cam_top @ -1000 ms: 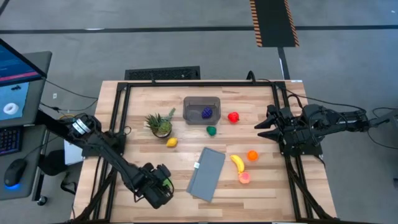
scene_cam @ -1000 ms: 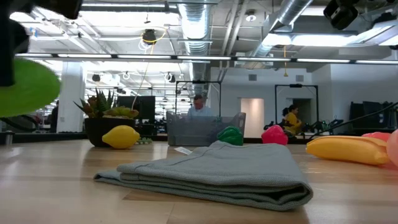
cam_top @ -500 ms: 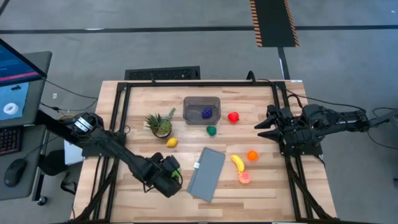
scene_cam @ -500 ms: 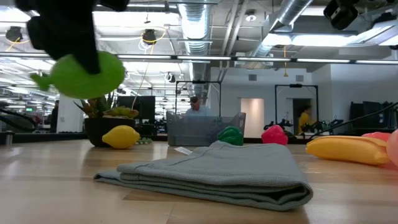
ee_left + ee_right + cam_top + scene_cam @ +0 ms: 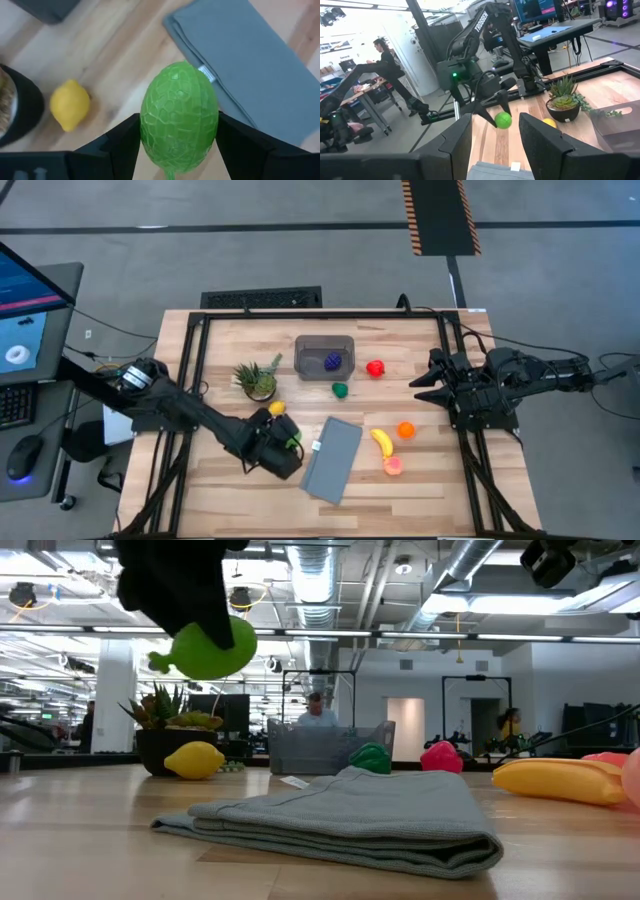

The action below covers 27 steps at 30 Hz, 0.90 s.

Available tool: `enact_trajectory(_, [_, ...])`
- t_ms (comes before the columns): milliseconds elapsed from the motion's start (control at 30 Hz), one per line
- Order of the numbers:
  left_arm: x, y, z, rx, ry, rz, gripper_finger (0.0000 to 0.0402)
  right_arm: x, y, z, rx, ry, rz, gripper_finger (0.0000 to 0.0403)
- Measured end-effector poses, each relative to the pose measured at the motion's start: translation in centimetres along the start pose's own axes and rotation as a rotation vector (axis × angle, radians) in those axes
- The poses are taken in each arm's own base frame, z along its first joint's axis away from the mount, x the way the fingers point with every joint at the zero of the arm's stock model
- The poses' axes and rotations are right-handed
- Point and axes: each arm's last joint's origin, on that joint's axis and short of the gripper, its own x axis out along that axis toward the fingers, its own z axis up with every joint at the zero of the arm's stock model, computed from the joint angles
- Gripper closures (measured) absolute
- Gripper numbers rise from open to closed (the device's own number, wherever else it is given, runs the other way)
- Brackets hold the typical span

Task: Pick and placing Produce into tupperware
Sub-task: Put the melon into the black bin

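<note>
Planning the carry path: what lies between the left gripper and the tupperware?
In the high view, the yellow lemon sits between the left gripper and the tupperware; otherwise bare wood.

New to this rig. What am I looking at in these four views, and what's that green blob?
It's a two-armed robot at a wooden table. One picture looks straight down from above, one sits level with the tabletop, and two come from cameras on the arms' wrists.

The left gripper hangs above the table, shut on a light green toy fruit; that's the blob, also seen up in the air in the low view. The right gripper waits part open at the table's right edge, holding nothing.

On the table: a smoky-grey tub with a purple fruit inside, a potted plant, a lemon, a dark green piece, a red piece, an orange, a banana, a pink piece and a folded grey cloth.
</note>
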Motion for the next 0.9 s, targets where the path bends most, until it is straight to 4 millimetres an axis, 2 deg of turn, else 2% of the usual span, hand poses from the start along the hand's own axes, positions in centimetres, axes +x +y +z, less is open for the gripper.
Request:
enact_trajectory(567, [2.0,2.6,4.0,0.051,-0.029,0.070,0.0177,0.0,0.0,0.0,0.000,0.004,-0.001,0.0217])
enact_trajectory(900, [1.3,4.3,8.9,0.133,-0.117,0.111,0.0177,0.0,0.0,0.0,0.000,0.004,-0.001,0.0217])
